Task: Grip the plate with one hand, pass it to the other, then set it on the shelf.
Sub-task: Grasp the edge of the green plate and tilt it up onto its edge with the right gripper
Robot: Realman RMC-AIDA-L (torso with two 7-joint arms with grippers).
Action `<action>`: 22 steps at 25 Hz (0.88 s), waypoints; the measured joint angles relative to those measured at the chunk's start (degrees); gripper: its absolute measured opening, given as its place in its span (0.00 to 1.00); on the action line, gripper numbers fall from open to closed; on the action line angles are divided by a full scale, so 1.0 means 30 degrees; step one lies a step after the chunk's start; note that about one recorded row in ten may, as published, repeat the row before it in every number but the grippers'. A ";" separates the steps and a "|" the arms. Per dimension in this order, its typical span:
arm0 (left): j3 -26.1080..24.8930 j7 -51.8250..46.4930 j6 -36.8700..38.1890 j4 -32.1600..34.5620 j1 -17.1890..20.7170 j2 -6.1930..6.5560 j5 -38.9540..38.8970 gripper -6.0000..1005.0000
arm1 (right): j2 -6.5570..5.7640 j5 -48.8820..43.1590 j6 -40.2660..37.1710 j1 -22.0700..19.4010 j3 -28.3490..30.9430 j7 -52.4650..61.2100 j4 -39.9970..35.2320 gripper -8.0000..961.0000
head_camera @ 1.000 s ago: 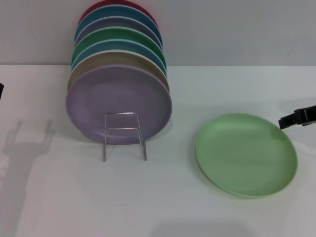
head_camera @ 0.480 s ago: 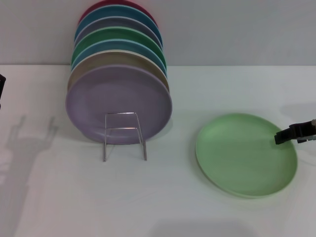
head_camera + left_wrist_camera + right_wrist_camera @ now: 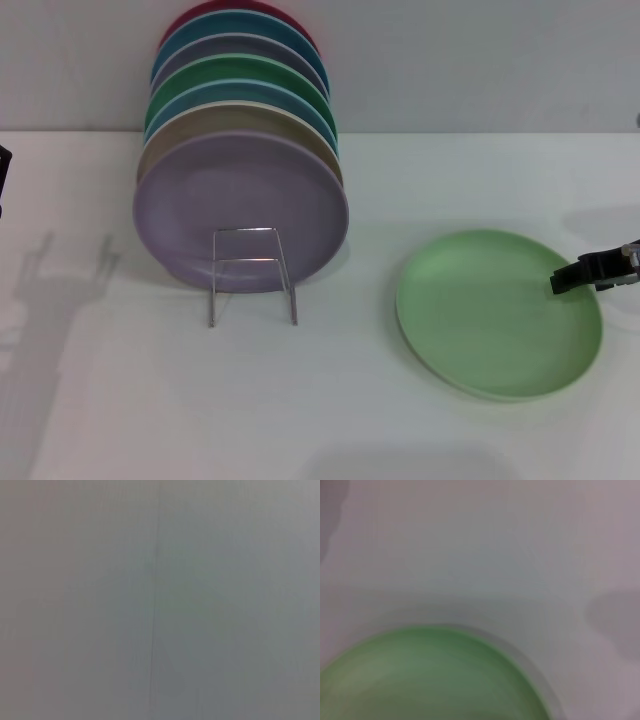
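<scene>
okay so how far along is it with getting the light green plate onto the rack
Nothing is finished: the plate lies flat on the table. In hand: the right pincer is over the plate's right rim, no grip visible. The left pincer sits at the left edge. Grasp, handover and placing on the shelf remain.

Pale green plate [image 3: 490,315] lies flat, right of the upright wire shelf [image 3: 252,275].

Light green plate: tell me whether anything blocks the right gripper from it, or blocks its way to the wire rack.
Nothing visible blocks either. The right gripper is at the plate's right rim. Bare table separates the plate from the shelf, whose front loop is free before the lavender plate.
</scene>
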 joint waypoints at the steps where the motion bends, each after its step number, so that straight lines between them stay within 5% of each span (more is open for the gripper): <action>1: 0.0000 0.0000 0.0000 0.0000 0.0000 0.0000 0.0000 0.74 | 0.0000 0.0000 0.0000 0.0000 0.0000 0.0000 0.0000 0.66; 7: 0.0001 0.0001 0.0002 0.0029 -0.0085 0.0000 -0.0034 0.74 | -0.0123 -0.0419 -0.0117 0.0358 -0.0008 -0.0008 -0.0528 0.61; 17: 0.0001 0.0001 0.0000 0.0031 -0.0132 0.0000 -0.0047 0.74 | -0.0208 -0.0628 -0.0165 0.0691 -0.0007 -0.0049 -0.0911 0.20; 22: -0.0021 0.0001 -0.0001 0.0031 -0.0129 0.0014 -0.0047 0.74 | -0.0207 -0.0626 -0.0167 0.0781 -0.0008 -0.0056 -0.1150 0.21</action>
